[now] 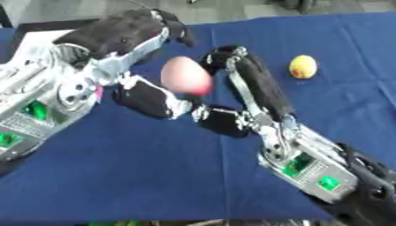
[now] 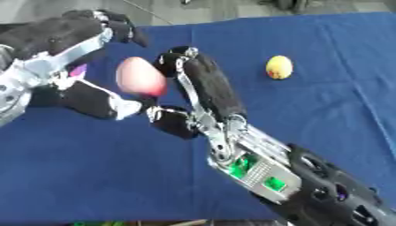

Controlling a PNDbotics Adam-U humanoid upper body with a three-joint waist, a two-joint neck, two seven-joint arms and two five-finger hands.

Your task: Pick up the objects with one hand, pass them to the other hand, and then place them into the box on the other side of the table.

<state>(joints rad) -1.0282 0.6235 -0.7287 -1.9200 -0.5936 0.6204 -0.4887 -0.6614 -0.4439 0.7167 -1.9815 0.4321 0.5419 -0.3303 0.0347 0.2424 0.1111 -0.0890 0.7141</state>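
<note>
Blur softens the pink, egg-shaped object (image 1: 185,76), held above the blue bench (image 1: 116,176) between both robot hands. The left robot hand (image 1: 135,37) curls over it from the left, thumb underneath; the right robot hand (image 1: 247,84) presses its fingers and thumb against the object's right side. No box shows in either view. A yellow ball (image 1: 302,66) lies far right with bare cloth around it. The right eye view cuts off most of the left forearm.
</note>
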